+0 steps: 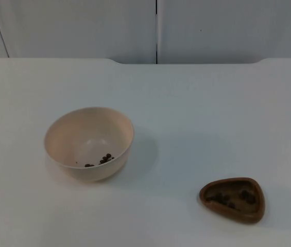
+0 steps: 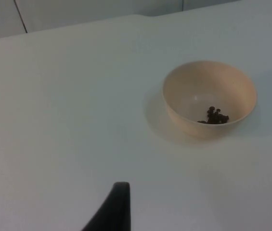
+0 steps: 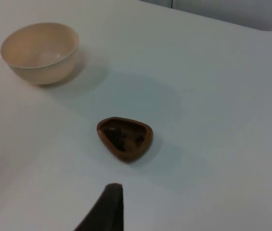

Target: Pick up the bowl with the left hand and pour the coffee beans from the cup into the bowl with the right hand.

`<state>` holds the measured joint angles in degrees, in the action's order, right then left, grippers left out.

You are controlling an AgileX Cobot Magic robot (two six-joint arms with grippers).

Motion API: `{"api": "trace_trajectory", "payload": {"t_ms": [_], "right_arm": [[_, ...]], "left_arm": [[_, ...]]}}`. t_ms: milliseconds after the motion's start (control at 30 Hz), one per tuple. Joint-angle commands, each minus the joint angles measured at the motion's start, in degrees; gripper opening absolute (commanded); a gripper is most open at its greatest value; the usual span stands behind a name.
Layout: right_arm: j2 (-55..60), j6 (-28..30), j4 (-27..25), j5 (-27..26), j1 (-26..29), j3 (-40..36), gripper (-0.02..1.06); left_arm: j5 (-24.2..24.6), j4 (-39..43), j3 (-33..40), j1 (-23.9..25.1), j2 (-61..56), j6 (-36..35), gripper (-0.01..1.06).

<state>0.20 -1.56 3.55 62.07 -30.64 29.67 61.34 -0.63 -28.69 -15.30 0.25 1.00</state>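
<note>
Bowl [image 1: 89,143] first: from my left gripper [image 2: 112,209] it lies ahead and off to one side, well apart, with bare desk [image 1: 197,113] between. One black fingertip [image 2: 116,204] is all I get of that gripper, so I cannot tell whether its fingers are spread or pressed together. The same goes for my right gripper [image 3: 106,209]: the cup [image 3: 124,137] sits ahead of its fingertip [image 3: 109,204], near but not touching, and I cannot tell how its fingers stand.

Taking the bowl as my landmark, the cup stands well apart from it on the right arm's side and further from the grey partition wall [image 1: 83,28]. So each arm is nearer its own thing, I judge. The cup is a brown, rounded-triangle dish, its narrower end toward the bowl.

Count: one bowl, upright; one cup, upright; a small cluster of coffee beans [image 1: 104,159] already in the bowl, too small to count; dark beans [image 1: 233,197] in the cup. Nothing is lifted yet.
</note>
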Motion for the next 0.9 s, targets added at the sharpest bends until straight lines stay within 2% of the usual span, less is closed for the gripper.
{"api": "trace_trajectory", "payload": {"t_ms": [0, 867], "right_arm": [[-0.2, -0.04, 0.21, -0.29, 0.12, -0.09, 1.05], [-0.2, -0.18, 0.21, -0.29, 0.23, -0.09, 1.05]], "left_arm": [[0.25, -0.5, 0.33, 0.09, -0.25, 0.06, 1.05], [0.25, -0.26, 0.33, 0.09, -0.25, 0.06, 1.05]]}}
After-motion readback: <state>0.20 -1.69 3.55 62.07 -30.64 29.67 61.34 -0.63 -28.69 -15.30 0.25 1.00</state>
